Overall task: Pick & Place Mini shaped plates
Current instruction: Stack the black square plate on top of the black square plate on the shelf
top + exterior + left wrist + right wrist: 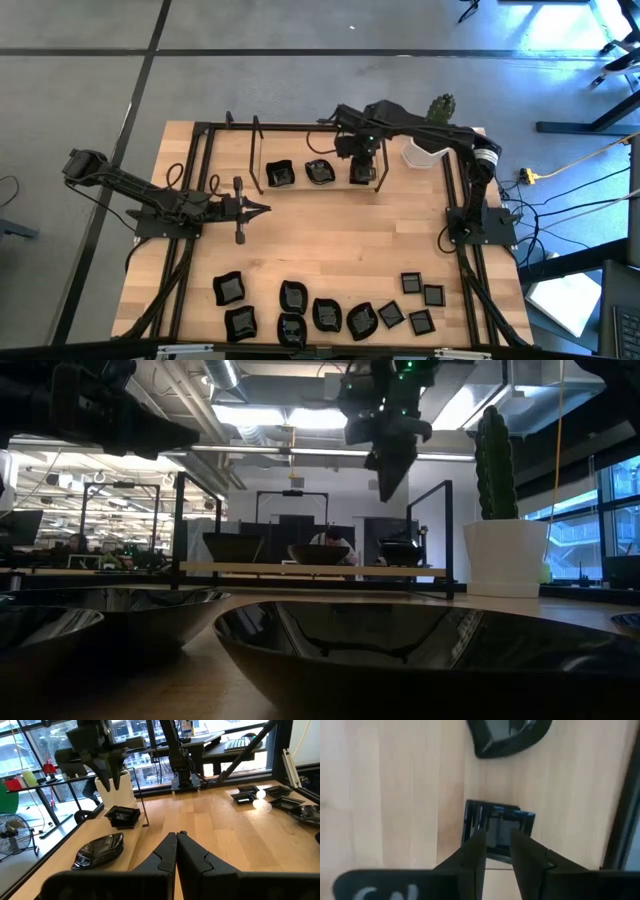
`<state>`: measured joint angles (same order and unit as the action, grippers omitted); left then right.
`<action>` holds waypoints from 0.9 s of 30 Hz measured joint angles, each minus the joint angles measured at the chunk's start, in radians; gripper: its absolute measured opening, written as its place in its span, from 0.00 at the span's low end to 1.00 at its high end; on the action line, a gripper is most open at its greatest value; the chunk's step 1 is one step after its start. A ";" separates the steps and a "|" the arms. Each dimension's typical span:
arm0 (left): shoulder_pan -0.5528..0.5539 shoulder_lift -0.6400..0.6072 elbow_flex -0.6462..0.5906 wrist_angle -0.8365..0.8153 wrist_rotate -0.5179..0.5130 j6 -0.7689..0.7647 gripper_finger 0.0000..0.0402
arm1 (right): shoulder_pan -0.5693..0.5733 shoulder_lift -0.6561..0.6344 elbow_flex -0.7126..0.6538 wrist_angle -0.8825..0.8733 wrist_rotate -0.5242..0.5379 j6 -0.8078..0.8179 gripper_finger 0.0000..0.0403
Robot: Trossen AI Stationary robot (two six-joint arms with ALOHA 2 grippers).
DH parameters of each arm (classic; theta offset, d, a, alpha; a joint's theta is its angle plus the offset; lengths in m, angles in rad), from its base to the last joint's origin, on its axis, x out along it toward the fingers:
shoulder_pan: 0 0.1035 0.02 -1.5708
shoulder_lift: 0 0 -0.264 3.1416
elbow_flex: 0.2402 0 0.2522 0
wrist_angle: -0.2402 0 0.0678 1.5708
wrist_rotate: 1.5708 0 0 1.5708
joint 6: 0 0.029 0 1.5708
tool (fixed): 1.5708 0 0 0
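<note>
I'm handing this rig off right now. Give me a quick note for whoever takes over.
Left gripper: shut, empty, waiting mid-table on the left.
Right gripper: part open, hovering over the small square plates stacked at the far edge; nothing gripped.
Done: four plates in the far row, the wavy one, the leaf one and those two squares.
Left: about a dozen plates along the near edge.

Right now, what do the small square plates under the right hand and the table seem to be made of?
Small square plates: glossy black, probably glazed ceramic or plastic; their rims mirror light. Table: pale wood with a matte finish; plank seams and grain show.
</note>
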<state>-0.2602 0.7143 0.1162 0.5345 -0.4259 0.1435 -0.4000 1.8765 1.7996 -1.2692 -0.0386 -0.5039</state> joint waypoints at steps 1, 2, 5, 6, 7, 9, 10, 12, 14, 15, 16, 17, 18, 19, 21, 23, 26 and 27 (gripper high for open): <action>0.000 0.000 0.000 -0.004 0.000 0.000 0.01 | -0.001 0.004 -0.010 -0.001 0.000 -0.004 0.22; 0.000 0.000 0.000 -0.007 0.000 0.000 0.01 | -0.001 0.008 -0.018 -0.008 0.000 -0.006 0.22; 0.000 0.000 0.000 -0.012 -0.004 0.001 0.02 | -0.001 0.017 -0.046 -0.042 -0.005 -0.029 0.25; 0.000 0.000 0.000 -0.014 -0.009 0.001 0.02 | -0.002 0.016 -0.053 -0.041 -0.004 -0.032 0.26; 0.000 0.000 0.000 -0.014 -0.016 0.001 0.02 | -0.005 0.016 -0.056 -0.042 -0.004 -0.035 0.28; 0.000 0.000 0.000 -0.014 -0.031 0.001 0.02 | -0.010 0.016 -0.057 -0.037 -0.001 -0.037 0.31; 0.000 0.000 0.000 -0.014 -0.035 0.001 0.01 | -0.016 0.016 -0.057 -0.029 0.001 -0.040 0.32; 0.000 0.000 0.000 -0.014 -0.036 0.001 0.01 | -0.025 0.016 -0.057 -0.010 0.001 -0.048 0.35; 0.000 0.000 0.000 -0.013 -0.035 0.001 0.01 | -0.035 0.016 -0.057 0.004 0.001 -0.057 0.38; 0.000 0.000 0.000 -0.014 -0.035 0.001 0.01 | -0.039 0.019 -0.057 0.015 0.003 -0.059 0.39; 0.000 0.000 0.000 -0.014 -0.035 0.001 0.01 | -0.045 0.021 -0.057 0.028 0.003 -0.060 0.40; 0.000 0.000 0.000 -0.015 -0.035 0.001 0.01 | -0.053 0.025 -0.057 0.032 0.001 -0.060 0.41; 0.000 0.000 0.000 -0.015 -0.035 0.001 0.02 | -0.060 0.027 -0.057 0.029 -0.002 -0.060 0.41; 0.000 0.000 0.000 -0.015 -0.035 0.001 0.02 | -0.067 0.034 -0.057 0.028 -0.008 -0.059 0.42; 0.000 0.000 0.000 -0.015 -0.035 0.001 0.02 | -0.082 0.047 -0.057 0.035 -0.015 -0.057 0.42; 0.000 0.000 0.000 -0.016 -0.035 0.001 0.02 | -0.092 0.067 -0.057 0.032 -0.014 -0.052 0.42; 0.000 0.000 0.000 -0.019 -0.035 0.001 0.01 | -0.097 0.087 -0.058 0.032 -0.020 -0.052 0.42; 0.000 0.000 0.000 -0.019 -0.035 0.001 0.01 | -0.098 0.088 -0.058 0.033 -0.024 -0.052 0.42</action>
<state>-0.2600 0.7140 0.1162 0.5154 -0.4614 0.1444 -0.4976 1.9645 1.7420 -1.2362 -0.0628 -0.5560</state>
